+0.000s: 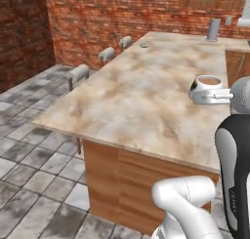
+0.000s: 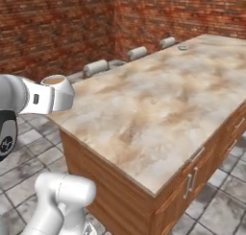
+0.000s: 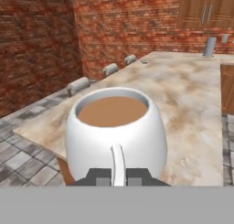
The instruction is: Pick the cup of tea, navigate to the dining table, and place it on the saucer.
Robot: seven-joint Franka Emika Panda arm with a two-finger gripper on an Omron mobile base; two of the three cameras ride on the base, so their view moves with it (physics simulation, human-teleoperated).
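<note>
The cup of tea point(image 3: 114, 127), white with brown tea inside, hangs in the air with my gripper point(image 3: 118, 176) shut on its thin handle. In the left base view the cup point(image 1: 207, 88) floats over the near right part of the dining table point(image 1: 132, 96), held by the gripper point(image 1: 216, 94). From the right base view the cup point(image 2: 58, 90) and gripper point(image 2: 48, 99) sit just off the table's point(image 2: 158, 99) near left corner. The saucer point(image 1: 144, 45) lies small and pale at the table's far end, also seen as the saucer point(image 2: 182, 48) and the saucer point(image 3: 145, 61).
Three pale stools point(image 1: 79, 72) stand along the table's left side. A grey cylinder point(image 1: 213, 29) stands on the far counter. Brick walls point(image 1: 88, 18) close the back and left. Wooden drawers point(image 2: 192, 176) line the table's right side, above a grey tile floor point(image 1: 34, 184).
</note>
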